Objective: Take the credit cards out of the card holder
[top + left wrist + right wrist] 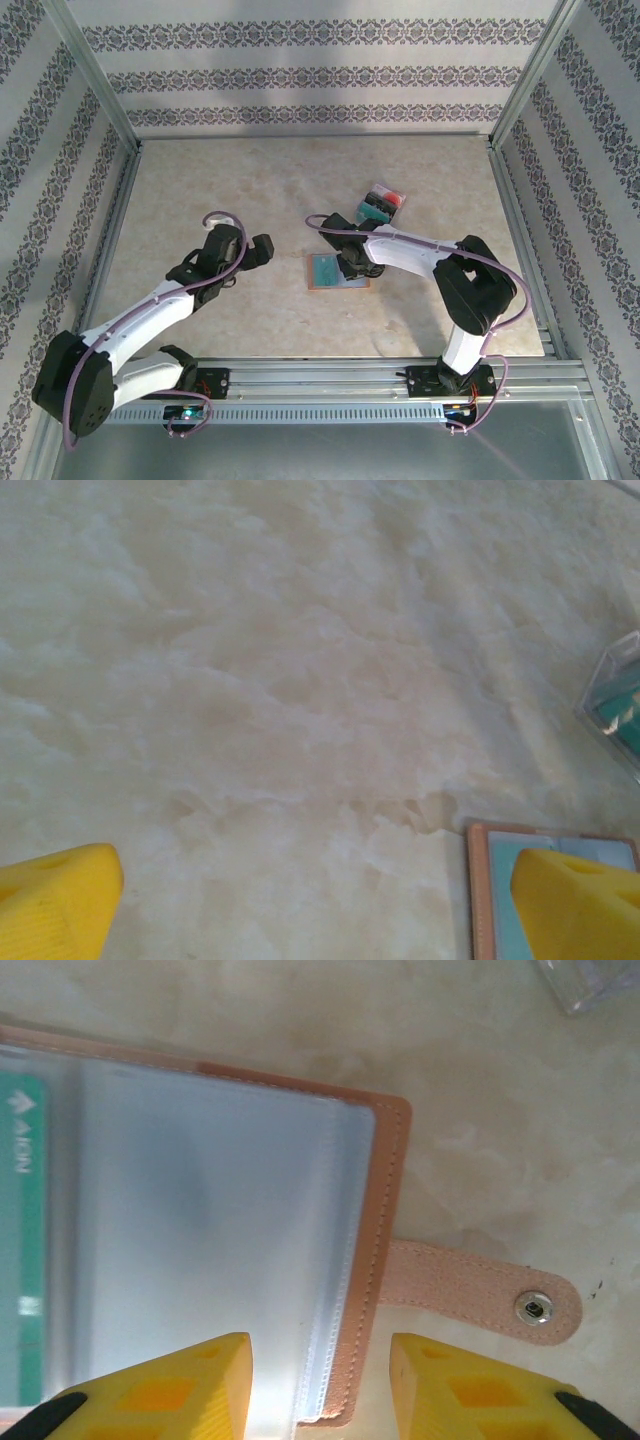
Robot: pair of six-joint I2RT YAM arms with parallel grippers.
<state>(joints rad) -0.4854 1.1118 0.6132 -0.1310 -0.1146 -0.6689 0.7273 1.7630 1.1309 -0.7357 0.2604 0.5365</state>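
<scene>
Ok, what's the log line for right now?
left hand: open, over table | right hand: open, over card holder edge | card holder: lying open | teal card: in pocket

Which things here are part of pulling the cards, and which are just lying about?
Job: card holder, open; green card in its sleeve; right gripper straddling its edge; teal and red cards, seemingly in a clear box.
Also part of the job: left gripper, open over the table.
</scene>
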